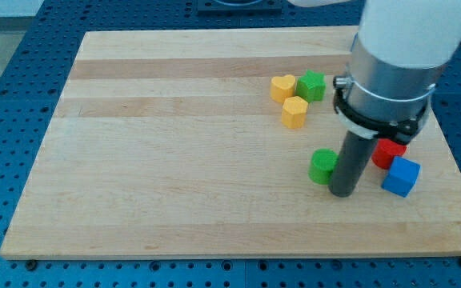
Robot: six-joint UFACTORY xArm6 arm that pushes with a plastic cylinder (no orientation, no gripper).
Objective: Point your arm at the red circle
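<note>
The red circle (388,152) sits at the right of the frame, a little below mid-height, partly hidden behind the arm's grey collar, with the blue cube (400,176) touching or just beside it on its lower right. Only part of its red body shows, so its round outline can't be confirmed; the top face looks flat and bright. My tip (342,192) rests on the board just left of it and slightly lower in the frame, near but apart, with the green block (322,166) right against the rod on its left side. There is nothing to grasp with here: the rod is bare and carries nothing. To finish the step well, I judge the tip should ease a short way toward the right and slightly up the frame, stopping just short of the red piece so it isn't shoved into the blue cube, and without dragging the green block along. Higher up, mid-frame, two yellow blocks (283,86) (294,112) and a green star-like block (312,85) cluster together, well clear of this move
</note>
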